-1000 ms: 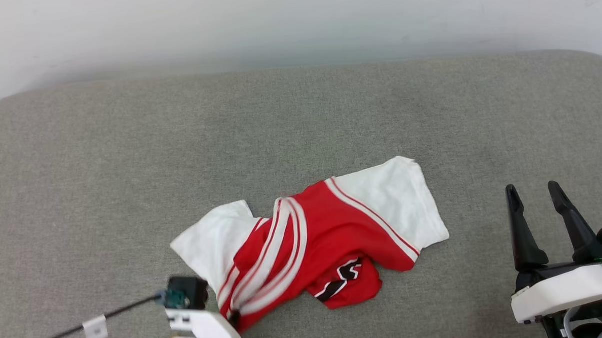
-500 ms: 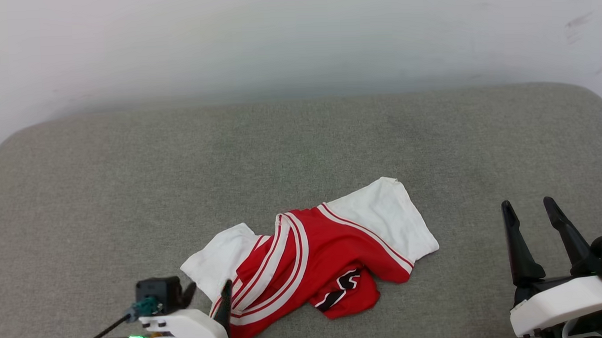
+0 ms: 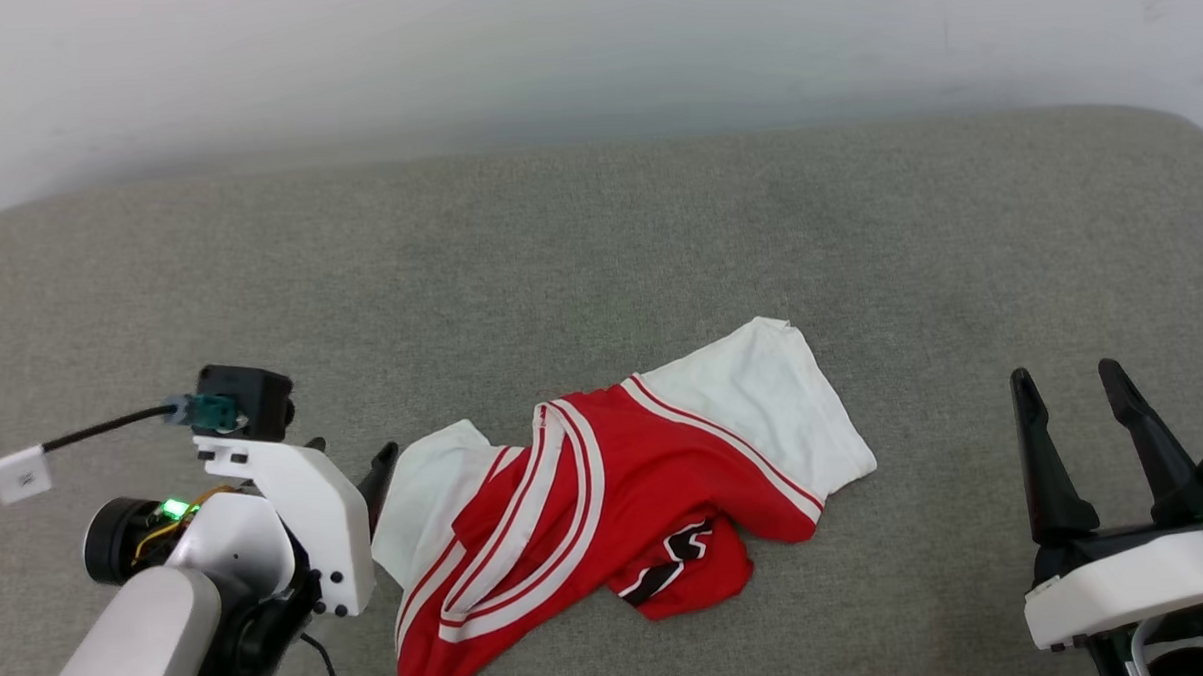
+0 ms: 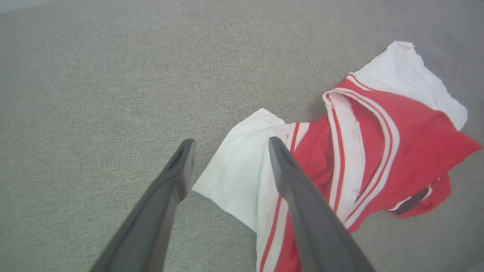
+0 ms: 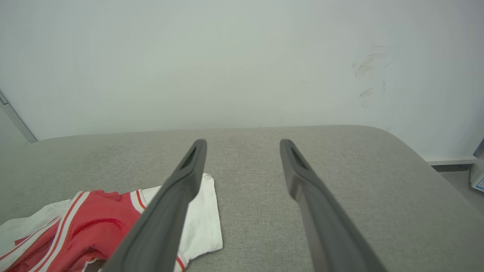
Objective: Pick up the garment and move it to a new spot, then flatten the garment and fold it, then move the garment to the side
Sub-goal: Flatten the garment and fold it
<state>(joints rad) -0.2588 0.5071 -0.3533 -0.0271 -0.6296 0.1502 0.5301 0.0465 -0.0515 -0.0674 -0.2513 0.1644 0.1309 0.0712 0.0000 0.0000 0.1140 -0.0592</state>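
Head view shows you the garment (image 3: 608,518) lying crumpled on the grey cushion (image 3: 658,236), toward 6 o'clock of the frame, its black lettering partly tucked under. Your left gripper (image 3: 350,455) stands at the garment's 9 o'clock, jaws spread wide and holding nothing, just beside the white sleeve. Your right gripper (image 3: 1063,374) sits well apart at its 3 o'clock, likewise wide and empty.

The lettering (image 3: 684,555) on the garment (image 3: 607,498) is mostly tucked under a fold, so I can't read it. Head cam: left gripper (image 3: 350,452) fingers mostly behind its own wrist housing (image 3: 297,509) (one tip shows clearly). Right gripper (image 3: 1063,372) base cut off at btm-right edge. Cable tag (image 3: 18,475) too small to read.
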